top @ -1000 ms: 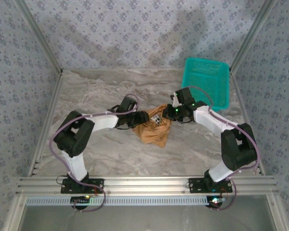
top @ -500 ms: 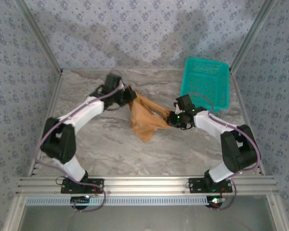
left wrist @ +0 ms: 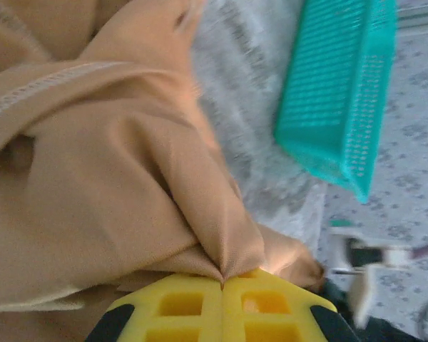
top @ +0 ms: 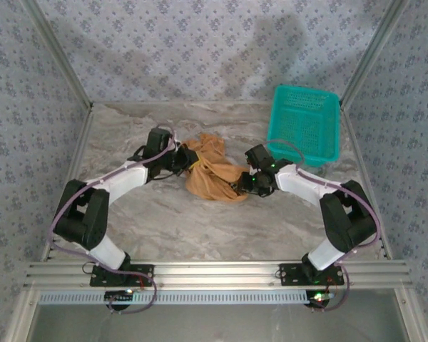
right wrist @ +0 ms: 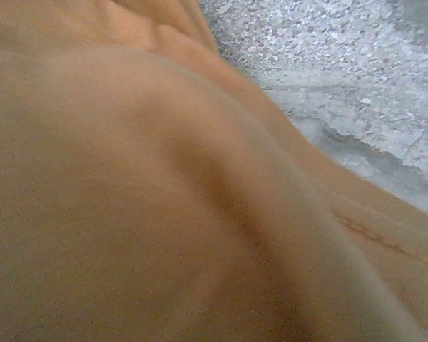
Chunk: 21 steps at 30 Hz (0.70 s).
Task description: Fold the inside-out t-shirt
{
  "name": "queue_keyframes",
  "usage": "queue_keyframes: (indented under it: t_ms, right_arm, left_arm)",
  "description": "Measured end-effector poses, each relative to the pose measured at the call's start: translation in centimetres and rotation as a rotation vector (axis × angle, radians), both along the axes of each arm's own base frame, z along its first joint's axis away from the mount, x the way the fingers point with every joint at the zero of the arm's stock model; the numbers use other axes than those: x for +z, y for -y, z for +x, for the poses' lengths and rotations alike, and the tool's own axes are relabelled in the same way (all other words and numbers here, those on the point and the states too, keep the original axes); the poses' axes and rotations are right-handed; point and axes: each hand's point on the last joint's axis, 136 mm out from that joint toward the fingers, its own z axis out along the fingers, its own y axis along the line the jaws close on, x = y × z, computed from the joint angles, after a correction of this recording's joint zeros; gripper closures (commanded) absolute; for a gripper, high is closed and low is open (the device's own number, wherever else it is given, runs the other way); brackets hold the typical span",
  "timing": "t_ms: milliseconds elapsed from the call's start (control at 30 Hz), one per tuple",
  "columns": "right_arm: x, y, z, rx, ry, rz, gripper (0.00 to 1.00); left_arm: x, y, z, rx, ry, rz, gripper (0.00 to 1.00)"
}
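The inside-out t-shirt [top: 210, 174] is a tan, bunched heap in the middle of the marble table. My left gripper [top: 186, 158] is at its upper left edge. In the left wrist view its yellow fingers [left wrist: 178, 306] are shut, pinching a peak of the t-shirt fabric [left wrist: 114, 178] between their tips. My right gripper [top: 242, 184] presses into the heap's right side. Tan cloth [right wrist: 164, 178] lies right against the right wrist camera and hides those fingers.
A teal mesh basket [top: 304, 125] stands at the back right of the table [top: 171, 221]; the left wrist view also catches it [left wrist: 339, 92]. Metal frame posts and patterned walls enclose the table. Bare marble lies in front of the heap.
The left gripper shut on the shirt, pulled it out to the back left, then came back toward the centre. The stretched cloth slumped into a heap. The right gripper moved down and toward the front, into it.
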Motion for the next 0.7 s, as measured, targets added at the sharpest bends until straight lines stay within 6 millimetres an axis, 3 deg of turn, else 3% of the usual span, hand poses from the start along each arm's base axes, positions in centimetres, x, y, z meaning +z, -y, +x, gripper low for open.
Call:
queue_keyframes:
  t_ms: [100,233,400,467,567,700]
  right_arm:
    - [1.6,0.4,-0.5,0.0,0.012,-0.041,0.53]
    - [4.5,-0.4,-1.2,0.026,0.063,-0.074,0.6]
    - [6.6,-3.9,-1.8,0.102,0.103,-0.024,0.71]
    - [6.4,-5.5,-1.7,0.129,0.092,-0.001,0.76]
    - [4.9,-7.1,-0.9,0.146,0.057,0.007,0.75]
    - [1.9,-8.4,1.0,0.139,0.012,-0.013,0.56]
  left_arm:
    - [-0.1,0.5,-0.4,-0.014,0.003,0.0,1.0]
    - [0.6,1.3,-0.4,-0.031,0.027,0.0,1.0]
    - [0.9,1.6,-0.3,-0.034,0.046,0.007,1.0]
    - [0.8,1.5,-0.3,-0.033,0.042,0.01,1.0]
    - [0.7,1.5,-0.3,-0.032,0.04,0.015,1.0]
    - [0.8,1.3,-0.5,-0.032,0.04,0.022,1.0]
